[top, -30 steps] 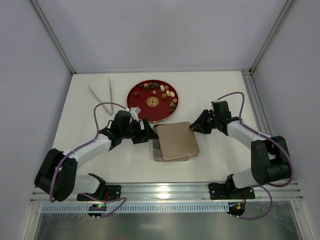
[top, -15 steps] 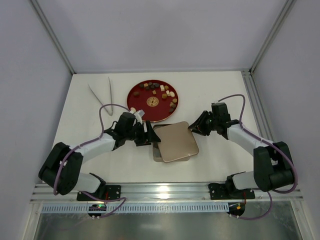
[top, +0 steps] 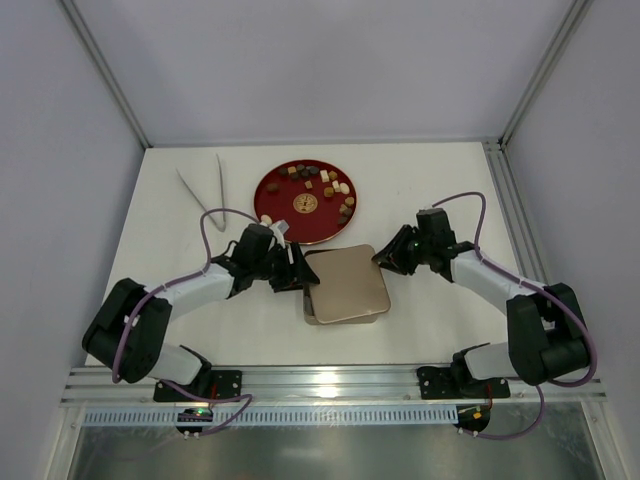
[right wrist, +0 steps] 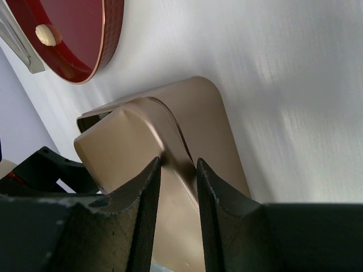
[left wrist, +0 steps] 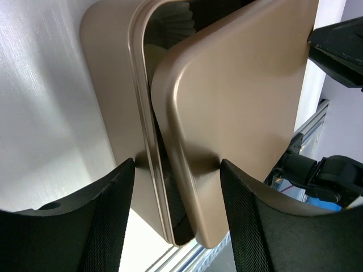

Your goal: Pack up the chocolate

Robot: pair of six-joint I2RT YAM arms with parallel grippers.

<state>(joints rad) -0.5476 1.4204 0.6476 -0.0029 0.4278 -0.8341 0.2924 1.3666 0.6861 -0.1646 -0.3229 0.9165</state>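
Observation:
The chocolate (top: 320, 180), small brown, tan and cream pieces, lies on a red plate (top: 268, 205) behind the tin; one cream piece (right wrist: 47, 35) shows in the right wrist view. A gold tin (top: 312, 312) sits mid-table with its lid (top: 348, 283) lying skewed on top. My left gripper (top: 298, 268) straddles the tin's left edge, one finger against the base (left wrist: 110, 68) and the other against the lid (left wrist: 238, 85). My right gripper (top: 385, 258) is shut on the lid's far right corner (right wrist: 119, 147).
A gold emblem is printed at the plate's centre. Metal tongs (top: 205, 190) lie at the back left. Enclosure walls stand on three sides and a rail runs along the near edge.
My left gripper has narrowed around the tin's left edge. The right gripper has shifted slightly left with the lid corner.

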